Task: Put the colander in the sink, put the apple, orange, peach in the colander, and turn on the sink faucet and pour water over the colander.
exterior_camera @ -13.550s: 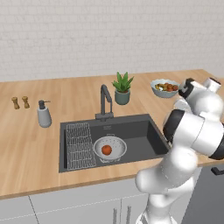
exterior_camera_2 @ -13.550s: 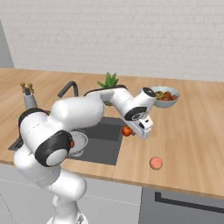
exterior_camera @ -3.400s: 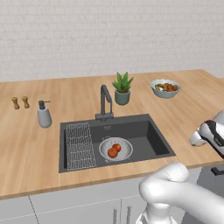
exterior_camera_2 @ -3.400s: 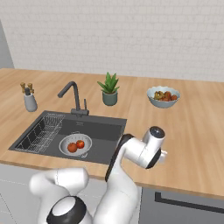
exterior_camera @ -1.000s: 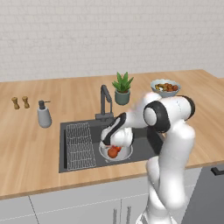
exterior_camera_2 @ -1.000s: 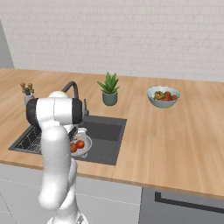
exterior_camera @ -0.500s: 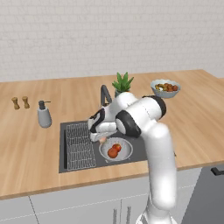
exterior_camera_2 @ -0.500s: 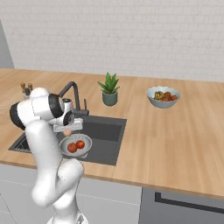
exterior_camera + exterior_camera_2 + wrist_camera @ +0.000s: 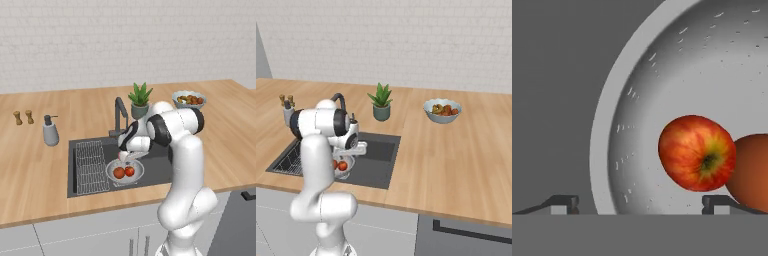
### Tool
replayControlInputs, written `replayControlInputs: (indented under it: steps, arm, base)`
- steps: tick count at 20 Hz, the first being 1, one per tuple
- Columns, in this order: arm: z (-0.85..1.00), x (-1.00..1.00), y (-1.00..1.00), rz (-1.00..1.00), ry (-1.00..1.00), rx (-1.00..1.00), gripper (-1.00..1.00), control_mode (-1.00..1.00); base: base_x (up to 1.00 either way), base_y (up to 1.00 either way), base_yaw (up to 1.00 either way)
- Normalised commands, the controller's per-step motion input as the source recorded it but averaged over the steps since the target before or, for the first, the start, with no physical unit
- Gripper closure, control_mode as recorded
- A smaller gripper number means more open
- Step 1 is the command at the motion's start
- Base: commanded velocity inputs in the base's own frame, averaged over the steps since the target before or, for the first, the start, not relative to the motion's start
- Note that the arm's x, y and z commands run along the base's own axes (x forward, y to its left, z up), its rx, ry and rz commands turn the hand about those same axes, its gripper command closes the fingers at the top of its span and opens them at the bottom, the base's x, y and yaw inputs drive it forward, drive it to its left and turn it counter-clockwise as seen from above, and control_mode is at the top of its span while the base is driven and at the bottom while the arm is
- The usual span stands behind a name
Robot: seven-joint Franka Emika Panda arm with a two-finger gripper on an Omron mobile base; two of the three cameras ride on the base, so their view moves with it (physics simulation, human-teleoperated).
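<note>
Jaws wide apart, nothing between them: in the hand view the gripper (image 9: 639,201) shows one tip outside the colander (image 9: 624,130) rim and the other over its bowl. The apple (image 9: 697,153) lies in the colander at about 3 o'clock from centre frame, touching the orange (image 9: 752,170), which is cut off by the right edge. From the left base view the gripper (image 9: 127,156) hangs just above the colander (image 9: 111,172), which sits on the floor of the sink (image 9: 160,167), next to the wire rack (image 9: 91,165) at its 9 o'clock. Judgement: the fruits are light, round, smooth-skinned, likely to roll on the curved metal; best taken across the widest part. A peach would bruise under a hard squeeze. The colander is stiff and light; its rim is the natural hold. The sink faucet (image 9: 120,114) stands at the sink's 12 o'clock edge, untouched as far as I can tell; no water visible. Hard to make out: the peach — two fruits are plain, a third cannot be confirmed. In the right base view the arm covers most of the colander (image 9: 345,173).
</note>
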Motion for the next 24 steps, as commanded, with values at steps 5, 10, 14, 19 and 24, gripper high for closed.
replayControlInputs:
  steps: [5,10,14,19,24]
  arm:
    - [0.11,-0.38,-0.32,0.00,-0.17,0.09,-1.00,-1.00]
    - [0.46,-0.45,-0.23,0.00,-0.23,0.10,-1.00,-1.00]
    - [0.41,-0.62,-0.51,0.00,-0.26,0.15,-1.00,-1.00]
    - [0.50,-0.54,-0.90,0.00,-0.29,0.27,-1.00,-1.00]
    - [0.42,-0.78,-0.77,-0.09,-0.24,0.20,-1.00,-1.00]
  base:
    - [0.00,0.00,0.00]
    - [0.00,0.00,0.00]
    - [0.00,0.00,0.00]
    - [0.00,0.00,0.00]
    - [0.00,0.00,0.00]
